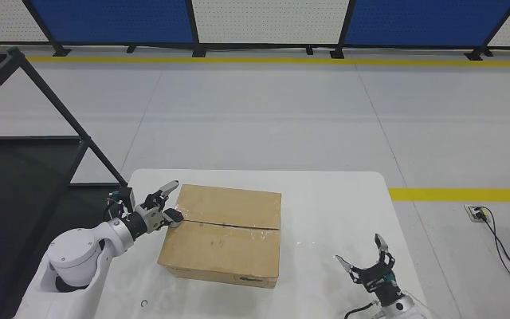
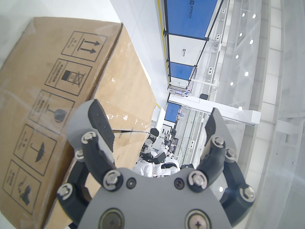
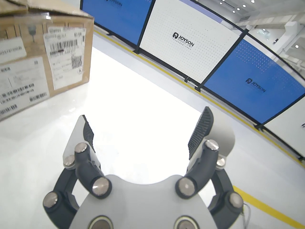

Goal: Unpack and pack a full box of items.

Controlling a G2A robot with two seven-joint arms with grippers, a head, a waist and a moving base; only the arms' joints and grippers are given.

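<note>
Here, my left tool stands spread wide, its ribbed black pads at the left end of the rectangular cardboard box, by the seam of its shut flaps. My right tool, likewise released, hovers over the smooth white counter, near right, well apart from the box.

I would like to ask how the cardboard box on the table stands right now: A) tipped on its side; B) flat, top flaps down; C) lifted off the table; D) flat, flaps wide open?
B: the top view shows the cardboard box resting flat on the table, both top flaps down and meeting along a seam, with the left arm's jaws open at its end.
</note>
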